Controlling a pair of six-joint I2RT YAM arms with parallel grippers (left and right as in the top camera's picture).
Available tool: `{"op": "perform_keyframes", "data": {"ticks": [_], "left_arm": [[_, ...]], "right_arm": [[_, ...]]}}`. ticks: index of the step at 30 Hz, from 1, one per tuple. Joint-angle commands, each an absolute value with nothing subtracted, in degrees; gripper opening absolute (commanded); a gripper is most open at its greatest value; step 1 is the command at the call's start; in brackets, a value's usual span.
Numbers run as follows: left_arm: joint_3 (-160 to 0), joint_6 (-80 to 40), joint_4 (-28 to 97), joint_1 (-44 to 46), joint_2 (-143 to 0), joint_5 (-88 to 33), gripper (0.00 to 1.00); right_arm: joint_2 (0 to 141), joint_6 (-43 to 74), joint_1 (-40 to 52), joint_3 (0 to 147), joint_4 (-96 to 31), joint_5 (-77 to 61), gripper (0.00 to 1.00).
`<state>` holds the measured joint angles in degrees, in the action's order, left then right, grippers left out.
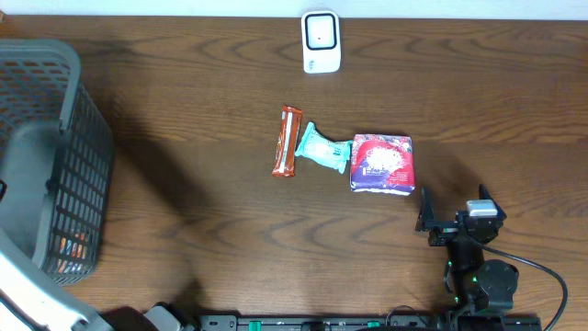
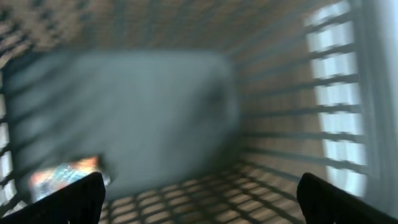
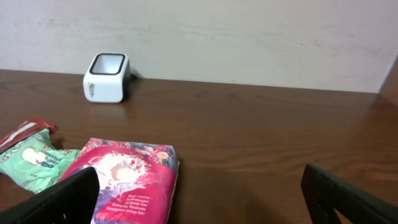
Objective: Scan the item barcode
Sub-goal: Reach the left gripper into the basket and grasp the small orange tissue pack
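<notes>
A white barcode scanner (image 1: 320, 41) stands at the table's far edge, also visible as the scanner (image 3: 106, 76) in the right wrist view. Three items lie mid-table: a brown bar (image 1: 288, 141), a teal packet (image 1: 323, 147) and a pink packet (image 1: 382, 163). My right gripper (image 1: 455, 209) hovers open just right of and nearer than the pink packet (image 3: 130, 180), nothing between its fingers (image 3: 62, 199). My left gripper (image 2: 205, 208) is open inside the basket, above a colourful packet (image 2: 62, 176) on its floor; that view is blurred.
A grey mesh basket (image 1: 78, 138) fills the left edge of the table, with my left arm reaching over it. The teal packet (image 3: 34, 158) and the brown bar (image 3: 25, 129) lie left of the pink one. A pale wall rises behind the scanner.
</notes>
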<state>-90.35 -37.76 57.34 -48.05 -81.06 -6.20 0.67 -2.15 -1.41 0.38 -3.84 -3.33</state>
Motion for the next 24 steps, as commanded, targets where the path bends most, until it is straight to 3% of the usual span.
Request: {"op": "perform_keyframes", "data": {"ticks": [1,3,8,24], "left_arm": [[-90.5,-38.2,61.7,-48.8,-85.1,-4.5,0.98],[-90.1,-37.6,64.6,-48.8,-87.9,-1.0,0.98],[-89.2,-50.8,72.4,-48.8,-94.4,10.8,0.98],[-88.7,-50.7,77.3,-48.7,-109.8,9.4,0.98]], "right_arm": [[0.3,-2.6,-0.8,0.3,-4.1,-3.5,0.99],[0.3,-2.6,-0.8,0.3,-4.1,-3.5,0.99],[0.3,-2.6,-0.8,0.3,-4.1,-3.5,0.99],[0.3,-2.6,-0.8,0.3,-4.1,-3.5,0.99]]}}
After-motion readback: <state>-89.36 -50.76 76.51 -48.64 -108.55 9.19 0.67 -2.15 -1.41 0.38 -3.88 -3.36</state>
